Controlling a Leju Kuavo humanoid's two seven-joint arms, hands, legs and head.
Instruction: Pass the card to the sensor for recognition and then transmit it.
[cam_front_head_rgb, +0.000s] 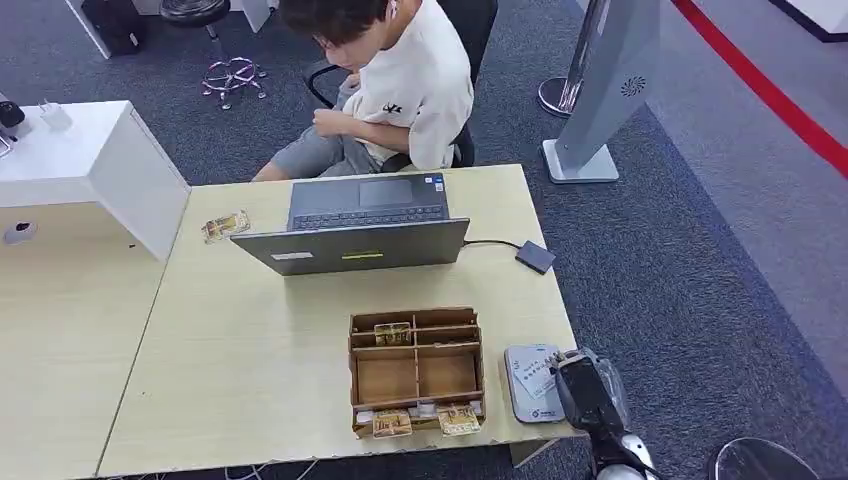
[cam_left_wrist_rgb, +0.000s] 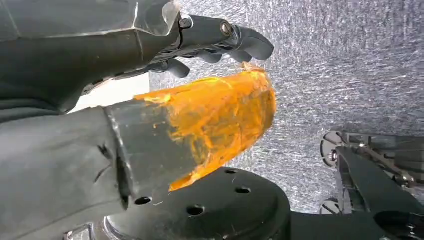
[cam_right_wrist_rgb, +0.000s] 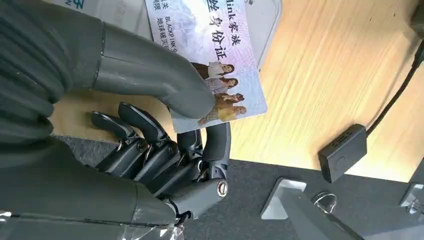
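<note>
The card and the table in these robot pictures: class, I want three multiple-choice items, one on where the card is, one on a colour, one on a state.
1. Where is the card?
A. In the wooden box
B. Held by the right robot hand over the grey sensor pad
C. On the laptop keyboard

2. What colour is the tape on the thumb of the left robot hand?
A. Orange
B. Blue
C. Green

3. What state is the laptop in?
A. Closed flat
B. Open, facing the seated person
C. Lying on the floor

Answers:
1 B, since the right wrist view shows the thumb pressing the card against the fingers above the pad.
2 A, since the left wrist view shows orange tape around the thumb.
3 B, since the head view shows its keyboard exposed and its lid's back turned to the robot.
</note>
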